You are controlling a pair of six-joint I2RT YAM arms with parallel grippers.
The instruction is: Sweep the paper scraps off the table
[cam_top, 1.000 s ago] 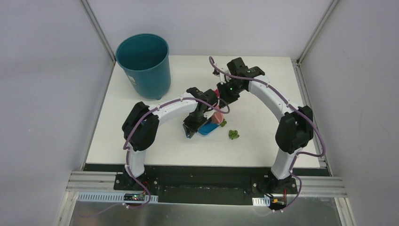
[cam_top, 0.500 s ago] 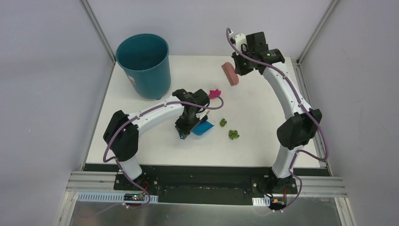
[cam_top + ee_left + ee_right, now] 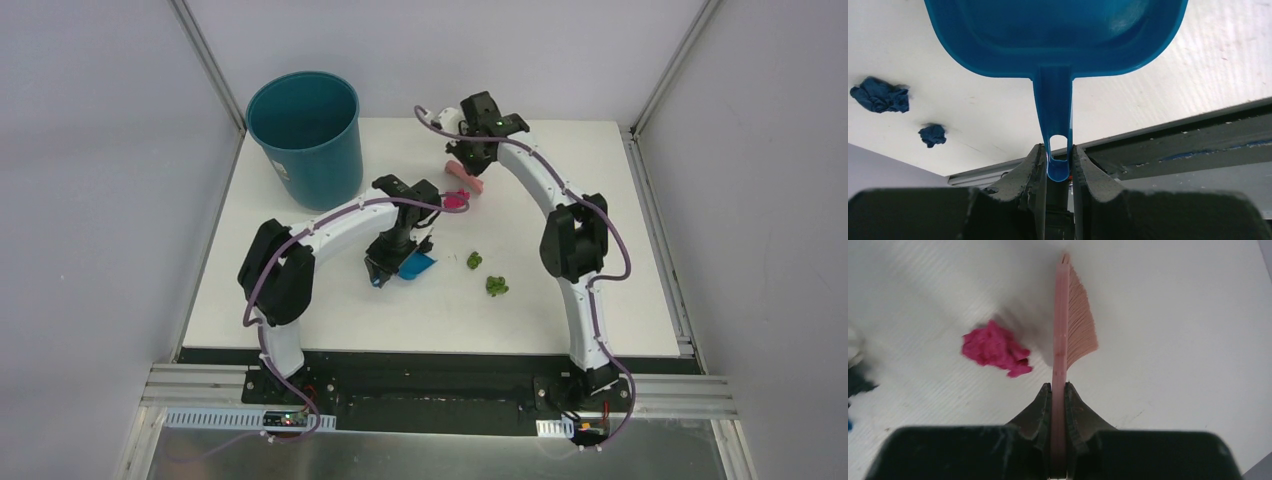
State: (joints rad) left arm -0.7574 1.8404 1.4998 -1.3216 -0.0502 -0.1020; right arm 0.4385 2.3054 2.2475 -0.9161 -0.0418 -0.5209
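Left gripper (image 3: 1057, 154) clamps the dustpan (image 3: 1058, 35) handle; right gripper (image 3: 1058, 388) clamps the brush (image 3: 1068, 325) beside a magenta scrap (image 3: 995, 349).

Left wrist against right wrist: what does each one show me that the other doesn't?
Only the left wrist view: the blue dustpan, its handle pinched in the left gripper, two dark crumpled scraps off to its left, and a black edge strip. Only the right wrist view: the pink brush clamped in the right gripper, and a magenta scrap beside it, on the side away from the bristles. Both: the white table, and a gripper shut on its tool.
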